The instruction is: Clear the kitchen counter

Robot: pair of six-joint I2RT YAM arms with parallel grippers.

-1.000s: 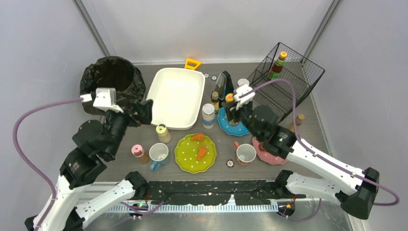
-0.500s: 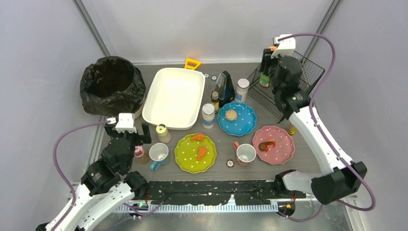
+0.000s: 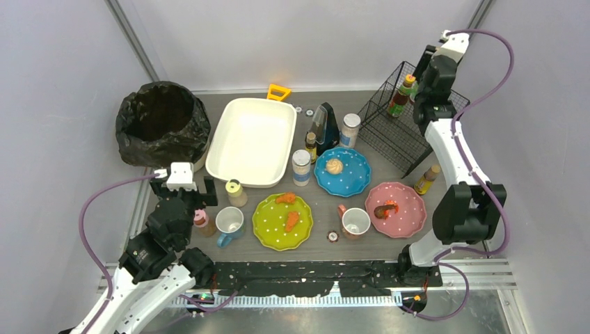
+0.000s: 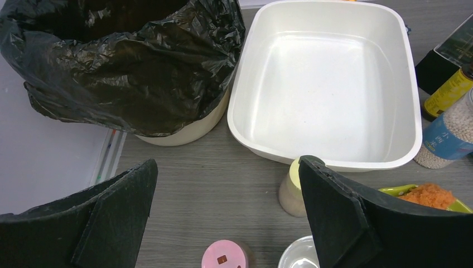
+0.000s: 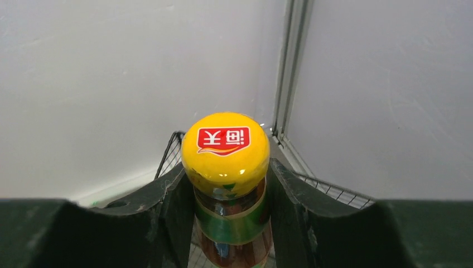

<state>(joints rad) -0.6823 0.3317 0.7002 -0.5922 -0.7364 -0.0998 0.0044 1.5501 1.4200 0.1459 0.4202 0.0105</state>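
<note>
The yellow cap [image 5: 226, 159] of the bottle [image 5: 233, 229] carries a red logo [image 5: 223, 140] with white Chinese characters, apparently 海天.

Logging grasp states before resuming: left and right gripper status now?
Left gripper: open, holding nothing.
Right gripper: shut on the yellow-capped sauce bottle, over the wire basket.

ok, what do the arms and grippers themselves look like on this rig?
The left arm and right arm have white links and bulky black joints. A purple cable loops to a small white box on each wrist. The left gripper has broad, flat black wedge fingers; the right gripper has dark greenish ones. No markings visible.
</note>
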